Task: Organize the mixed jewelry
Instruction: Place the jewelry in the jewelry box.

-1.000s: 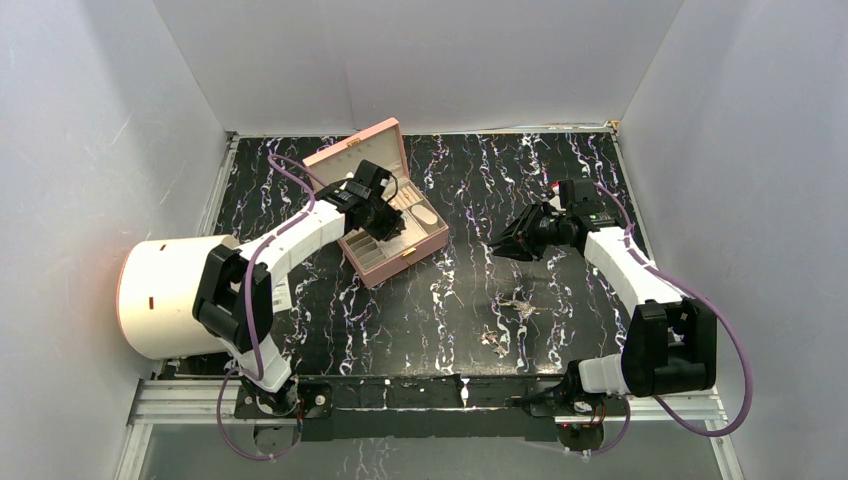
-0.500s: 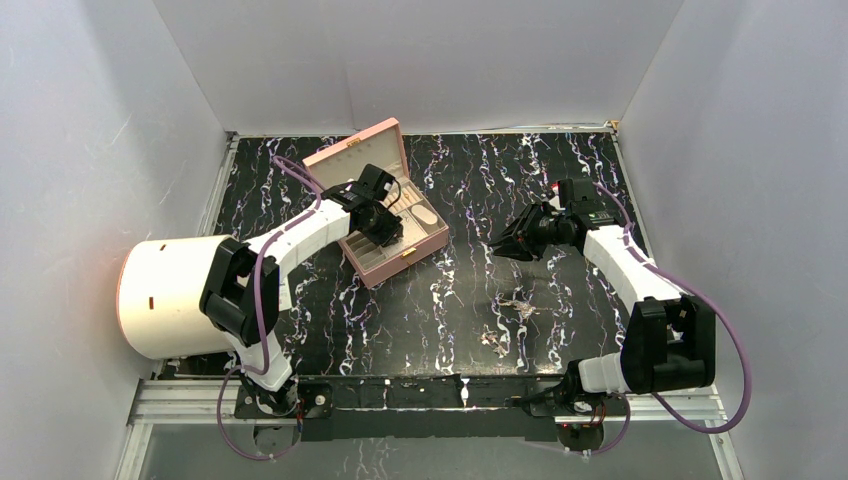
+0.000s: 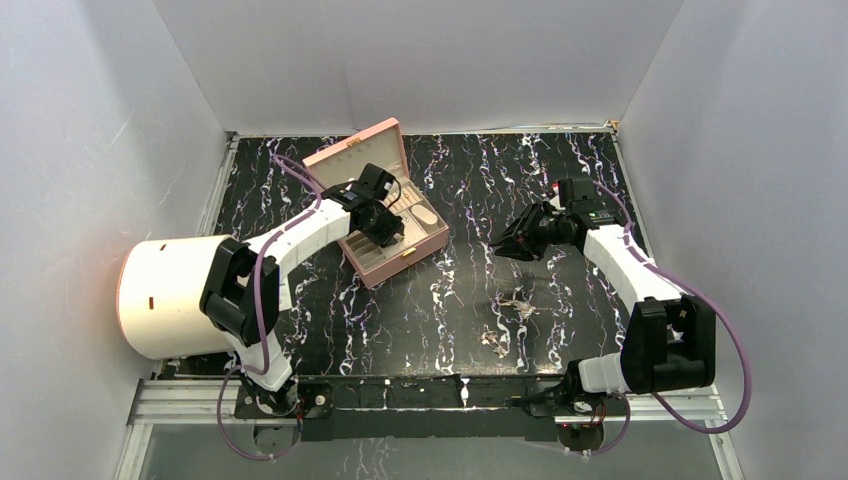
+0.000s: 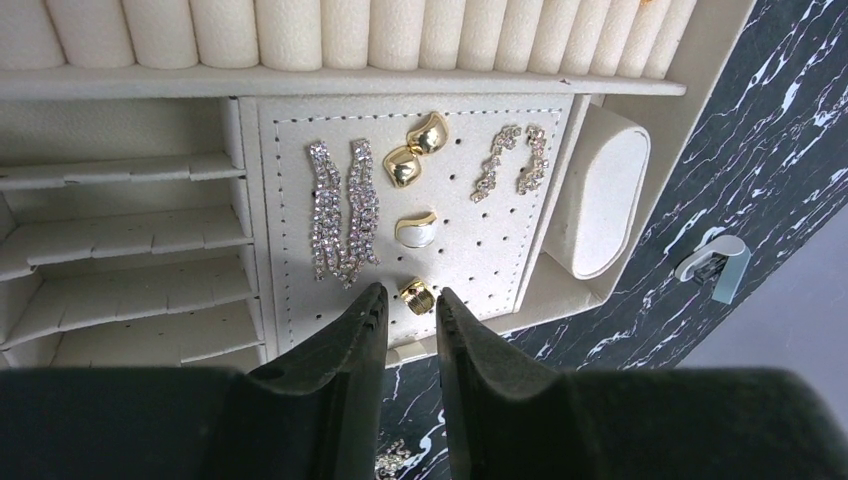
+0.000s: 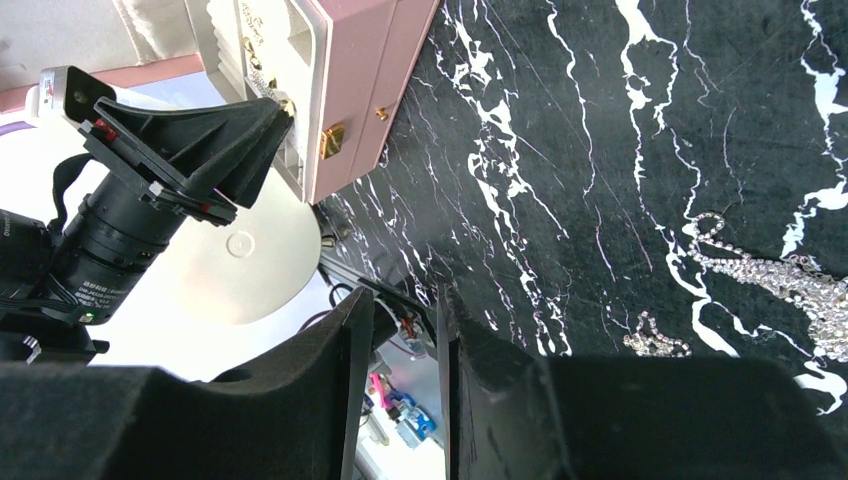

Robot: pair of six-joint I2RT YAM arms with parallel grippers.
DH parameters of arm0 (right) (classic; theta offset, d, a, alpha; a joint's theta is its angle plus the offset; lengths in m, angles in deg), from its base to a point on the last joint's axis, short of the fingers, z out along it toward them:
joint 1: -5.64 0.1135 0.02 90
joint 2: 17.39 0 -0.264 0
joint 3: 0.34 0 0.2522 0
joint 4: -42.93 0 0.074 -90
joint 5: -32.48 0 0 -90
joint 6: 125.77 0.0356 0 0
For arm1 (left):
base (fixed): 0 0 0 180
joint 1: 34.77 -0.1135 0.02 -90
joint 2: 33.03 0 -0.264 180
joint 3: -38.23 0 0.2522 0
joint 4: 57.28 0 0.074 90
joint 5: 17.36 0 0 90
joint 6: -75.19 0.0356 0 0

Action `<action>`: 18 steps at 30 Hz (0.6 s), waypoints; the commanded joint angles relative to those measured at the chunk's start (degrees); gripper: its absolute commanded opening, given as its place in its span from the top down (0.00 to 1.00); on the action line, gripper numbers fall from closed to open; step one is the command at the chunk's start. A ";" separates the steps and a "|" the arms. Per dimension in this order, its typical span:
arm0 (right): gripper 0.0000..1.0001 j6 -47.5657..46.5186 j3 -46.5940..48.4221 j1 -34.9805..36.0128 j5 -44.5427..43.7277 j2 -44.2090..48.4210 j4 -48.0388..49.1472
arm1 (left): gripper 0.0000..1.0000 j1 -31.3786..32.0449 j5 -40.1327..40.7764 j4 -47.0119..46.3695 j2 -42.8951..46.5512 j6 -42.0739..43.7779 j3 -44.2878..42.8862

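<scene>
Inside the pink box (image 3: 395,268), over its perforated panel (image 4: 470,250): left fingers (image 4: 355,330) slightly apart, clamped on nothing. A small gold stud (image 4: 417,295) sits on the panel just off their tips.

Progress, by my reading: earrings largely placed, chains not yet.

Left to sort: silvery chain pieces (image 3: 515,303) and a smaller bit (image 3: 492,340), loose on the bench (image 3: 450,300), well apart from the box on its right-arm side. Right fingers (image 5: 335,345) apart, empty, between box and chains.

Box contents:
- Panel: two long rhinestone drops (image 4: 340,225), chunky gold pair (image 4: 415,150), short rhinestone pair (image 4: 510,160), white-and-gold stud (image 4: 415,228).
- Ring rolls (image 4: 300,30) behind the panel: bare but for a small orange-gold bit near one end.
- Slotted trays (image 4: 120,240) beside it: bare.
</scene>
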 commanded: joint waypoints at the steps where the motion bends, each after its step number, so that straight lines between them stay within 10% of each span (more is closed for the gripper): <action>1: 0.61 -1.87 3.53 -0.16 -1.16 1.11 -1.02 | 0.75 0.24 1.55 2.74 2.78 1.27 -1.71; 18: 0.60 -5.58 16.02 10.96 -14.31 -2.13 -5.69 | 0.64 1.39 7.21 2.13 9.55 11.47 -2.91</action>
